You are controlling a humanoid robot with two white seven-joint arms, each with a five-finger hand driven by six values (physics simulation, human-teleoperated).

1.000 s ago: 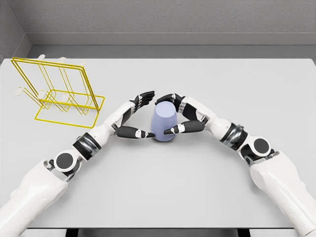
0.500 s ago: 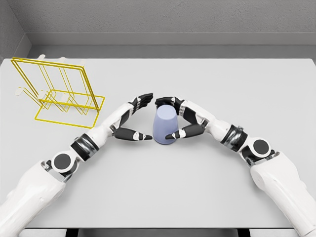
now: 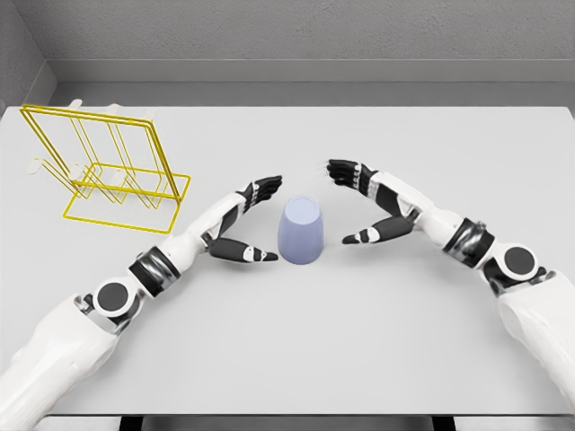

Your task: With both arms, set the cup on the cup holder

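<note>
cup [image 3: 300, 231] stands upside down mid-table, long axis vertical, w/ left hand [image 3: 244, 220] just beside its left side, fingers spread, holding nothing. right hand [image 3: 366, 205] is farther off to the right, also spread & empty, so left is nearer. cup holder [image 3: 99, 166] sits far left, well apart.

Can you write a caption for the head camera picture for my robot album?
Open left hand and right hand flank an upside-down lilac cup; yellow wire cup holder waits far left.

A pale grey table [image 3: 359, 341] fills the view, with a grey wall [image 3: 314, 31] behind its far edge
</note>
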